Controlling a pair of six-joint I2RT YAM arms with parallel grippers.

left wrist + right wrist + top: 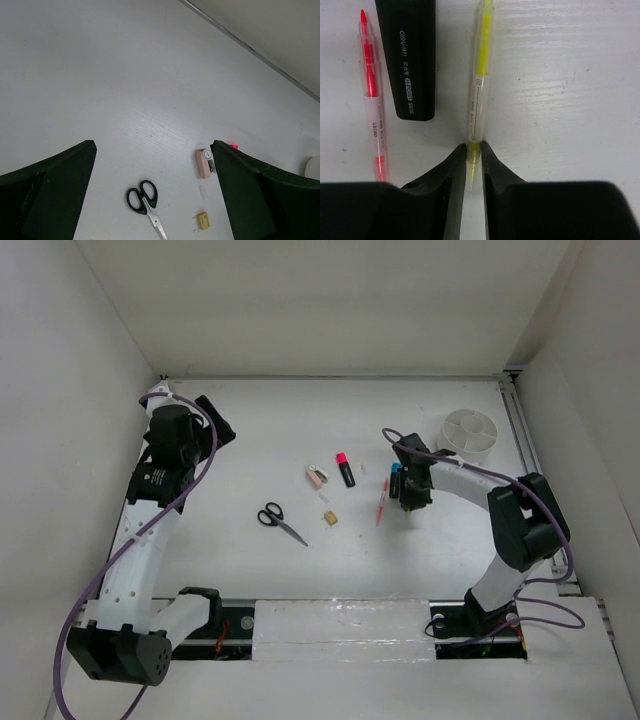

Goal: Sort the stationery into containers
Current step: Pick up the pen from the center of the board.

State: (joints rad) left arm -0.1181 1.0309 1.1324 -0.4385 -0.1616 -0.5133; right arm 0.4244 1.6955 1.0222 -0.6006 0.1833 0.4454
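**A:** What lies nearest the arm bases?

**B:** Black-handled scissors (281,522) and a tiny tan piece (329,517), loose on the white bench (260,440). Just beyond, right of centre, lies a thin pink pen (371,100).

**A:** And the right jaws?

**B:** They are narrowed to a pinch on one end of the yellow pen (479,75), which looks flat on the bench. Gripping the end probably keeps them off the blue-capped marker (396,474) just beside it.

**A:** Farther back?

**B:** A pinkish stapler (316,477) and a pink-capped marker (344,470) lie mid-bench. Behind them is the round white bowl (470,456), near the right arm, so likely a short carry.

**A:** The left jaws?

**B:** Spread fully wide, holding nothing, at the far left and well apart from the stationery.
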